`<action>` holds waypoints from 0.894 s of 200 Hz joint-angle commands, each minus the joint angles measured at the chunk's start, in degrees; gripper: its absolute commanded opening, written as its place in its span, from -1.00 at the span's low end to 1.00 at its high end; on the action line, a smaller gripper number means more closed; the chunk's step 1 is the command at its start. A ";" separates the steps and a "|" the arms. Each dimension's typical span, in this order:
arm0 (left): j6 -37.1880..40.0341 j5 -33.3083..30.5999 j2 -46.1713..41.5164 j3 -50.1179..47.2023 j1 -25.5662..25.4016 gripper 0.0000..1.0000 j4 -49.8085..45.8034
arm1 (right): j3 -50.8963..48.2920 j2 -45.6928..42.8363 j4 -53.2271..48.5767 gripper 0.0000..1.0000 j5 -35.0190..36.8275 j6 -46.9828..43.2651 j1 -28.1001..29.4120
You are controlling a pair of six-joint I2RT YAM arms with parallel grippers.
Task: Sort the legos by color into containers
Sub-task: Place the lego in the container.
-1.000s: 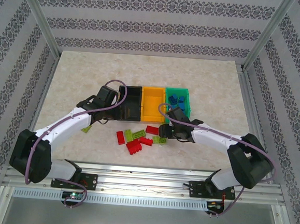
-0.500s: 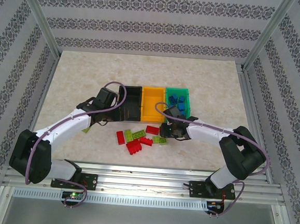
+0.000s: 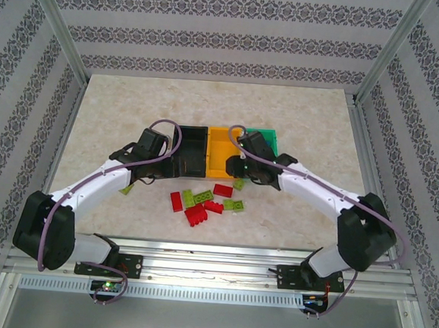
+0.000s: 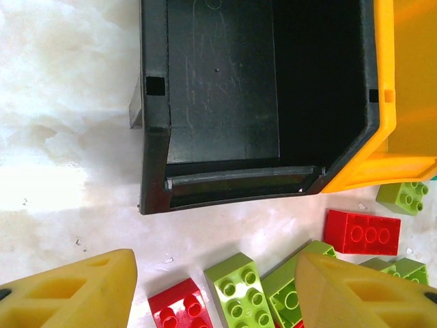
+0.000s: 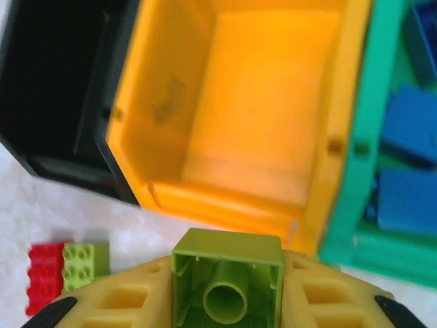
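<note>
Well, blue legos (green bin)

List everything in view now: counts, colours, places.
table: one, pale marbled.
black bin: one, black, left end of the bin row.
orange bin: one, orange, middle.
green bin: one, green, right end, partly covered.
blue bricks: at least three, blue, in the green bin.
red bricks: about four, red, on the table before the bins.
lime bricks: about six, lime, loose among the red, one apart at the left.
held brick: one, lime, gripped before the orange bin.
left gripper: open, before the black bin.
right gripper: shut on the held brick.
</note>
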 commanded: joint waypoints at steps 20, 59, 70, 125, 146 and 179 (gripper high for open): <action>-0.56 0.05 -3.28 -1.85 1.14 0.26 -0.54 | 9.62 9.49 -1.43 -0.35 -2.85 -4.28 -3.52; -1.03 -1.83 -7.43 -4.51 2.22 0.26 -2.22 | 16.27 16.83 -2.58 -0.33 -7.58 -5.02 -5.99; -1.11 -2.12 -8.45 -5.08 2.81 0.26 -2.44 | 17.83 18.45 -3.25 -0.29 -8.03 -5.33 -6.03; -0.80 -1.90 -9.33 -5.60 4.56 0.26 -2.56 | 18.83 18.86 -3.85 0.02 -8.49 -5.48 -5.65; -0.87 -0.93 -8.08 -5.81 4.67 0.26 -1.37 | 16.22 15.94 -3.80 0.02 -7.78 -5.61 -4.80; -0.83 0.10 -5.62 -5.39 4.78 0.26 0.27 | 7.12 7.99 -3.68 0.01 -6.35 -5.81 -1.77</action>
